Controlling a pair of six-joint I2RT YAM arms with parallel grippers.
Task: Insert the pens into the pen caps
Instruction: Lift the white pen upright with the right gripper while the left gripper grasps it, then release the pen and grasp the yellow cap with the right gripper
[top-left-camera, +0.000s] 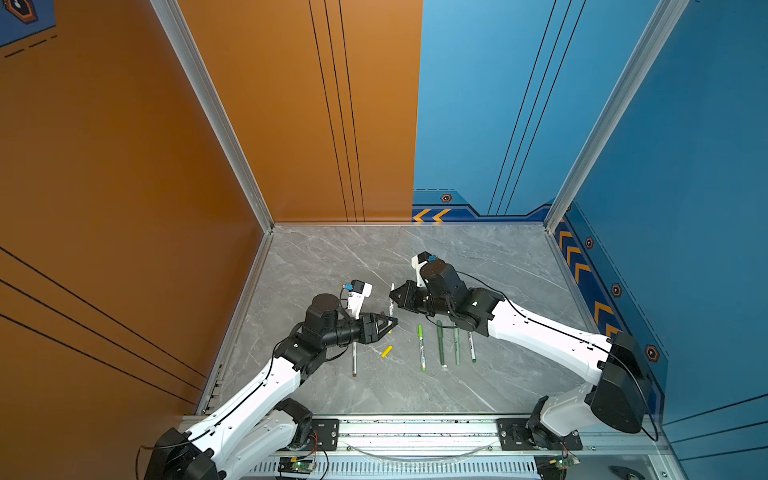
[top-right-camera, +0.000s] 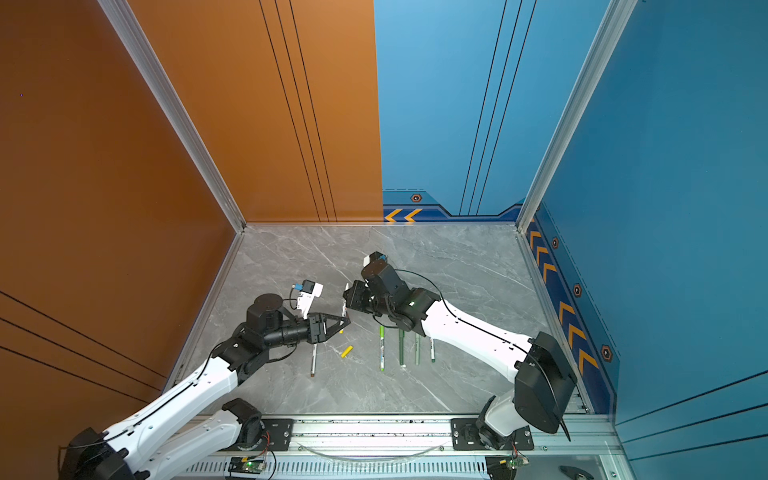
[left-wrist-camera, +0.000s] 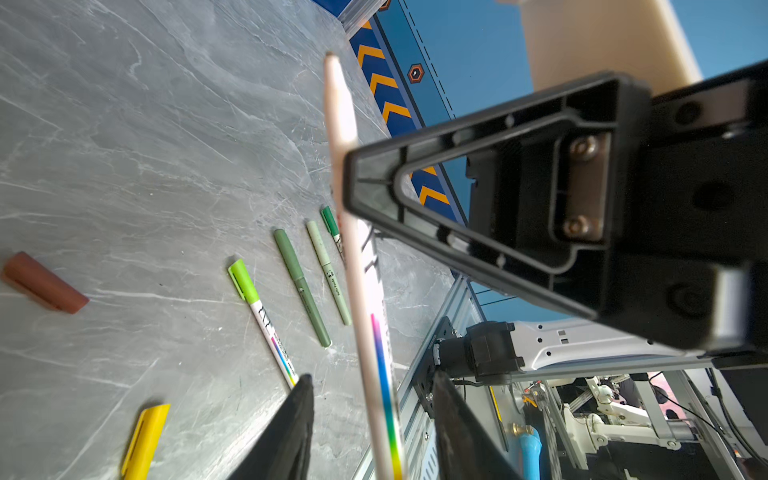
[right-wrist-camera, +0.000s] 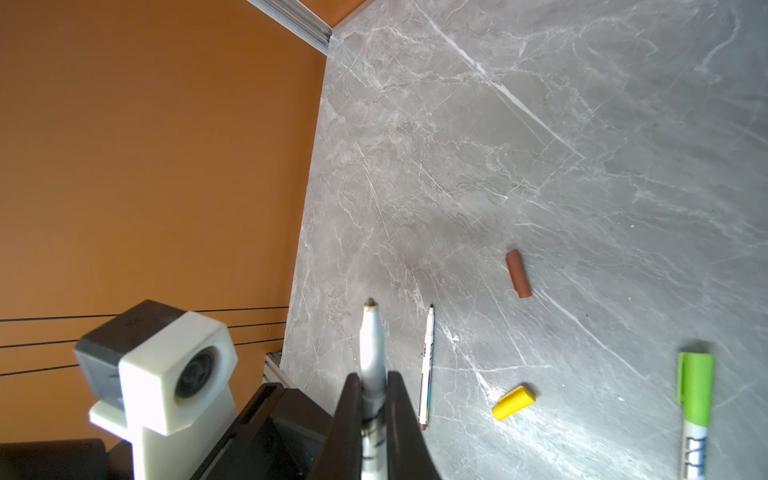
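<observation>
White-shelled arms (top-left-camera: 544, 345), black joints (top-left-camera: 619, 382), thin black cables (top-left-camera: 486, 281); screws (left-wrist-camera: 582, 146) possibly brass.

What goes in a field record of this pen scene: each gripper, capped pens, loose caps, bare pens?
right gripper: shut on white pen, tip bare
left gripper: open around that pen's back end
capped, in a row: lime pen, olive pen, pale green pen, dark green pen
loose caps: yellow cap, brown cap
uncapped, lying flat: brown-ended pen

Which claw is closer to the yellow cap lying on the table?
Left. The left claw hovers close to the yellow cap, on its far side. The right claw, gripping a white pen, is farther back, past the left claw.
</observation>
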